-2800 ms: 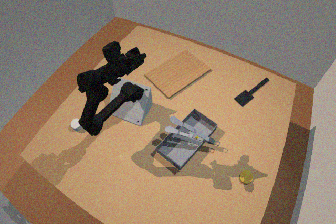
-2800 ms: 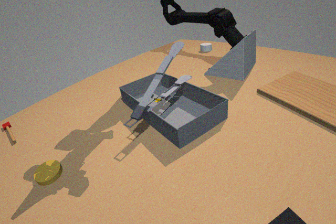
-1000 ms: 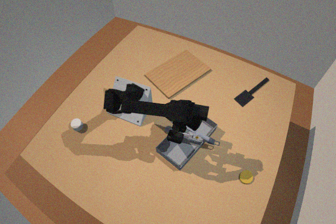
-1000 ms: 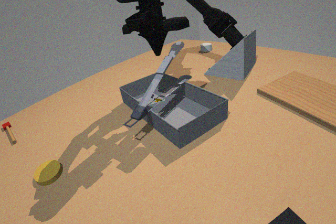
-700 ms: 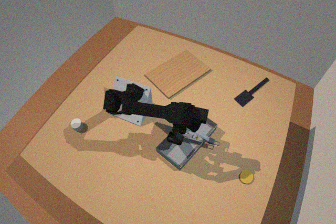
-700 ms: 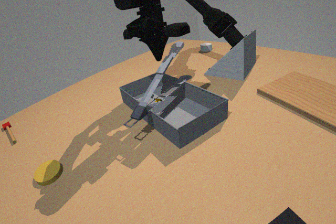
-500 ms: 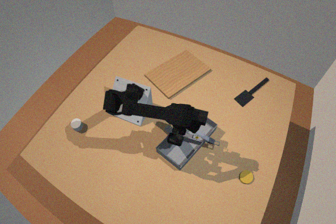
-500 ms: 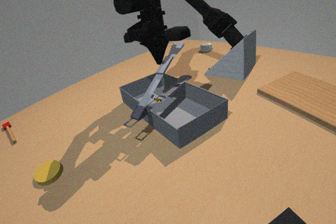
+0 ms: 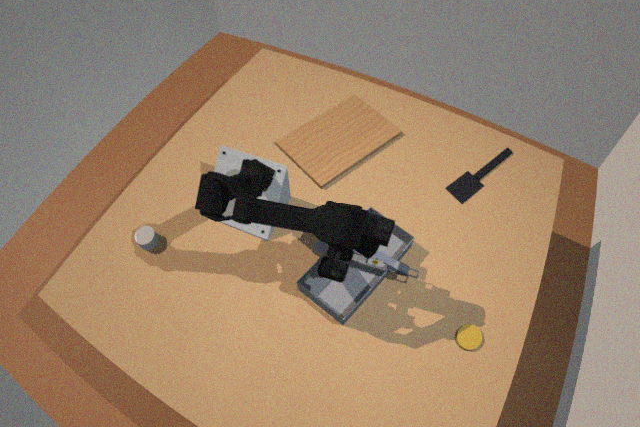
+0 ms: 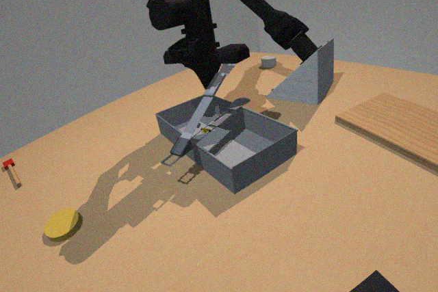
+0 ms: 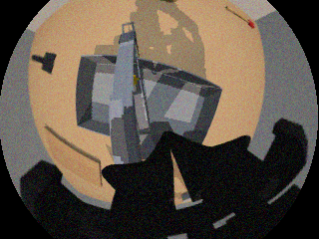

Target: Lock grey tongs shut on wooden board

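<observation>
The grey tongs lie open across the roasting tin. Their hinge end with its wire loop sticks out over one rim. One arm slants up towards the robot. The other lies lower, inside the tin's outline, with a small yellow mark beside it. My gripper is shut and empty, pointing down close beside the raised arm's upper part. Whether it touches that arm I cannot tell. In the top view the robot hides the tongs' tips. The wooden board is bare.
A dark spatula lies beyond the board. A yellow disc lies past the tongs' hinge end. A small hammer lies farther off. A white cylinder stands near the robot's wedge-shaped base.
</observation>
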